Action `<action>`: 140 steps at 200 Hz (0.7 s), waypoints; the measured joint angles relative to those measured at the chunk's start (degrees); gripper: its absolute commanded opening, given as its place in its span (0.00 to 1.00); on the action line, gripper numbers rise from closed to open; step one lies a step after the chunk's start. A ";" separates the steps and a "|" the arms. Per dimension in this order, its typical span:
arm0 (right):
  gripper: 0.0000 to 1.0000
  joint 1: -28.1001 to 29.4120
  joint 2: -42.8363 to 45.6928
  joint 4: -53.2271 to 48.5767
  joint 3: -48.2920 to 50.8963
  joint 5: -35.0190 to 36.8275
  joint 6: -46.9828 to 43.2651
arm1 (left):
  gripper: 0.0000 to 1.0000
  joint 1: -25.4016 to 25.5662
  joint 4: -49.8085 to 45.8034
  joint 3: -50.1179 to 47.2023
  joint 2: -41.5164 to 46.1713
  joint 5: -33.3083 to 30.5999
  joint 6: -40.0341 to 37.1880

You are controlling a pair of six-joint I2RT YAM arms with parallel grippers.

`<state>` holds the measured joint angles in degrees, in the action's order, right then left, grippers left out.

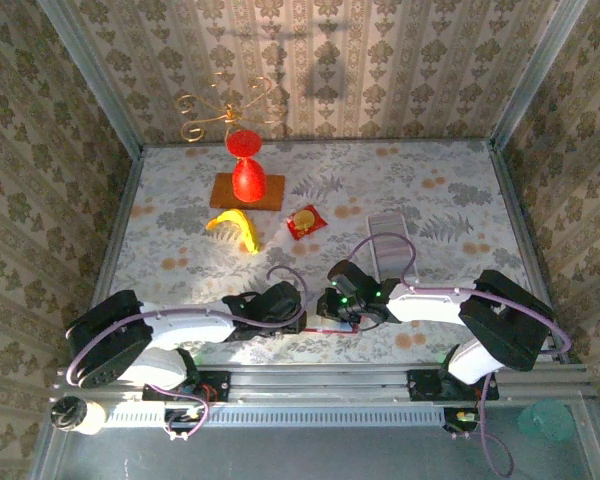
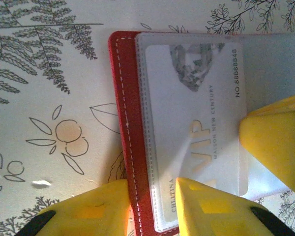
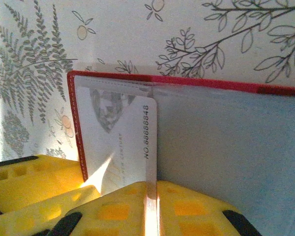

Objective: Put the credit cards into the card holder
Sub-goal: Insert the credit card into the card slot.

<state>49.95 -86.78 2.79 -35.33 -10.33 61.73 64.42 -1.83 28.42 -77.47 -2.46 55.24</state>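
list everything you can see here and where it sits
card holder: 1, dark red, open, near edge of the table between the hands
VIP card: 1, whitish-grey, in the open holder
something rectangular: kind and number unclear, whitish-grey, right of centre
sachet: 1, red with yellow circle, centre
banana: 1, yellow, left of the sachet
vase: 1, red, on the mat
mat: 1, brown, towards the back
wire ornament: 1, gold, by the back wall
tablecloth: 1, pale floral, over the table
left hand: 1, yellow fingers, either side of the holder's red edge
right hand: 1, yellow fingers, shut on the VIP card's edge
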 measured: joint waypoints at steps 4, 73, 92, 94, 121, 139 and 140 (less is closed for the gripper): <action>0.13 0.00 0.00 0.11 0.00 -0.02 0.02 | 0.30 0.02 0.17 -0.13 0.11 0.00 0.09; 0.18 0.00 0.17 0.04 0.02 -0.50 0.11 | 0.32 0.11 0.70 -0.35 0.20 0.04 0.52; 0.25 0.24 1.49 -2.12 -0.35 -0.42 -0.70 | 0.32 0.11 0.68 -0.33 0.20 0.04 0.50; 0.26 0.28 1.77 -2.49 -0.42 -0.37 -0.66 | 0.32 0.11 0.68 -0.33 0.17 0.04 0.50; 0.33 0.57 5.73 -7.04 -2.08 1.09 -2.75 | 0.31 0.22 0.55 -0.20 -0.11 -0.07 0.50; 0.38 0.57 9.20 -9.44 -2.23 2.29 -3.65 | 0.31 0.37 0.44 -0.15 -0.24 -0.35 0.48; 0.38 0.57 9.38 -9.57 -2.23 2.36 -3.72 | 0.31 0.39 0.44 -0.15 -0.24 -0.37 0.48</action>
<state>50.52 -77.41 -6.79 -37.56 -7.97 58.02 64.82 -1.39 28.27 -77.71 -2.83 55.72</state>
